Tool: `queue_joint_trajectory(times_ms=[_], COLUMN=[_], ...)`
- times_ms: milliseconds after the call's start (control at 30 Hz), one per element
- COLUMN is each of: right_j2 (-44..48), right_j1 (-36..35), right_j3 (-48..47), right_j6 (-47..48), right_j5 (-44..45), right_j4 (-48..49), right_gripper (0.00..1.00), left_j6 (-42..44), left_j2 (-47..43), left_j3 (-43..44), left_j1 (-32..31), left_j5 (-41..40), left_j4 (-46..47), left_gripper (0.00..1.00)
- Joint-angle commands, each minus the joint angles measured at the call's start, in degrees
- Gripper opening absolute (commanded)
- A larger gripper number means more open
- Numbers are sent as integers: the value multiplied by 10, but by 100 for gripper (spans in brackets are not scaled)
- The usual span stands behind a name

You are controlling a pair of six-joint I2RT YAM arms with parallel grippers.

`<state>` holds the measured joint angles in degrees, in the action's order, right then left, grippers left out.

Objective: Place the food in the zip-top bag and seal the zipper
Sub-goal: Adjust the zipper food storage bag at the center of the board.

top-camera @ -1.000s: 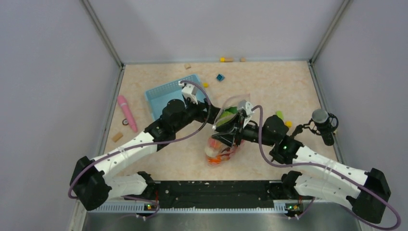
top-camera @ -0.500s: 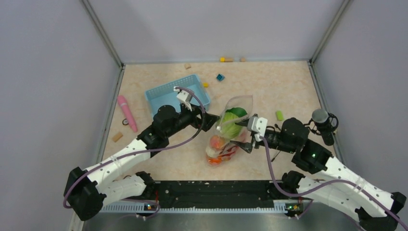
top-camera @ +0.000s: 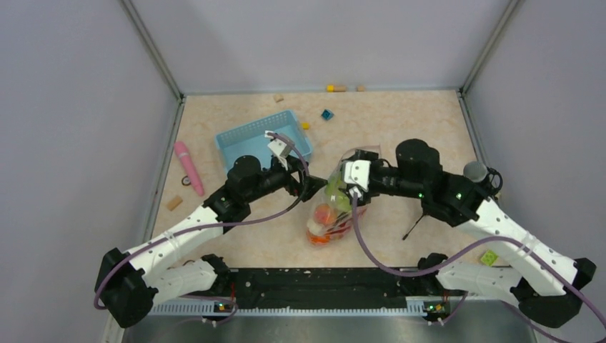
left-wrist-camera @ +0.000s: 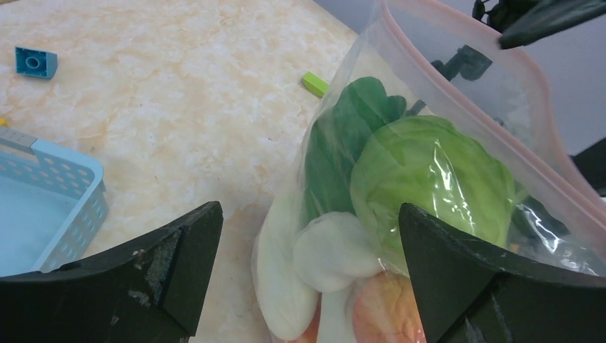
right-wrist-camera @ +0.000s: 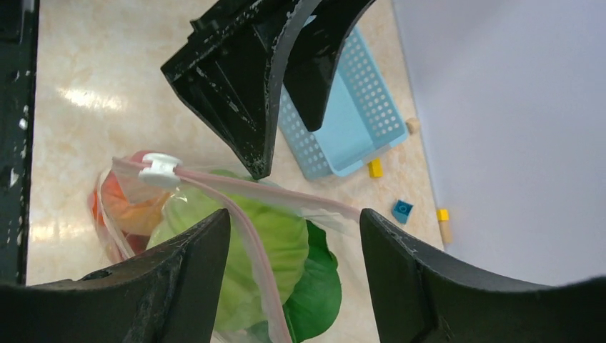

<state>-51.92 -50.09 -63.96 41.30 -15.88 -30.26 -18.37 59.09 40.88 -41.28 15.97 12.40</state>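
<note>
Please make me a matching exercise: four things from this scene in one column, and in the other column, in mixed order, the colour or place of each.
Things:
A. basket
B. stick toy
C. cabbage
D. zipper slider

Descriptions:
1. white
2. green, inside the bag
3. pink, left of the basket
4. light blue, lattice walls

Pairs: A-4; B-3; C-2; D-1

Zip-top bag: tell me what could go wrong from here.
1. Both the left end effector and the right end effector are open, so the floppy zip-top bag may slump and spill.
2. The zipper gapes, and the green cabbage bulges close under it; it may get pinched when the slider is pulled.
</note>
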Motion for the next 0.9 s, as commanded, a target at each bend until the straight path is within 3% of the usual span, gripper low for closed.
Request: queue_joint_trajectory(times_ms=[0,133,433,667,867], right_j2=[-58,-112,-135,-117,-55], right_j1=[25,44,45,45,44], right_j3=[-86,-132,-160,-139,-69], right_j6=[78,115,171,58,-144], right_j5=[-61,-108,-180,-158,-44], right_j4=[-113,-187,-240,-148,66], right_gripper=[64,54,0,0,0], left_j6=[59,86,135,155,128], left_j2=[-15,-12,-34,-102,-152], left_j3=[4,11,22,16,9], left_j1=[1,1,1,1,0], left_j5=[51,76,76,52,54], left_j4=[5,-3,-44,-102,-114], left_gripper=[98,98,98,98,98])
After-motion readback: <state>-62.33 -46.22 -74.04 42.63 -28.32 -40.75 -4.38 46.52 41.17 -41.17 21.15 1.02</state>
